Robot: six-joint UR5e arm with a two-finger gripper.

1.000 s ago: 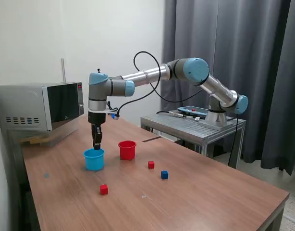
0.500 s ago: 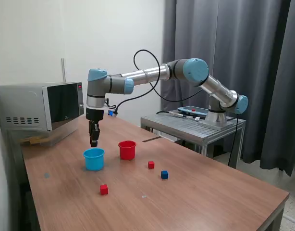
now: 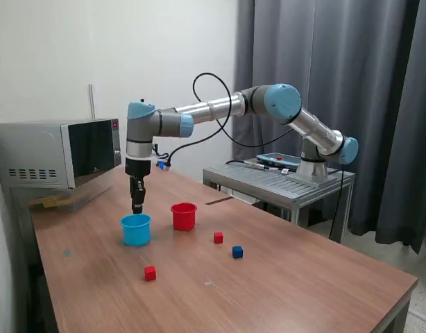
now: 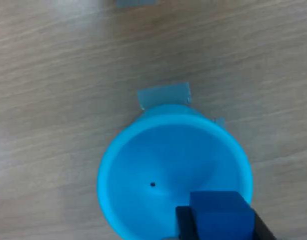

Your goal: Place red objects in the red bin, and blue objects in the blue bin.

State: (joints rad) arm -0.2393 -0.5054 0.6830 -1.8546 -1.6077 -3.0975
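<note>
Jaws clamped on a tiny dark blue cube (image 4: 222,216); my two-finger gripper (image 3: 137,206) hangs above the small round light blue plastic cup (image 3: 136,229) (cup interior bare).

Robotics lab: UR5e arm (image 3: 213,109) on metal stand (image 3: 282,182), wooden table (image 3: 282,277), microwave (image 3: 57,154), grey curtains (image 3: 338,69).

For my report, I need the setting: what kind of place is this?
Probably a robotics lab or test room: a robot arm mounted on a metal stand, a microwave on the wooden table, grey curtains behind.
</note>
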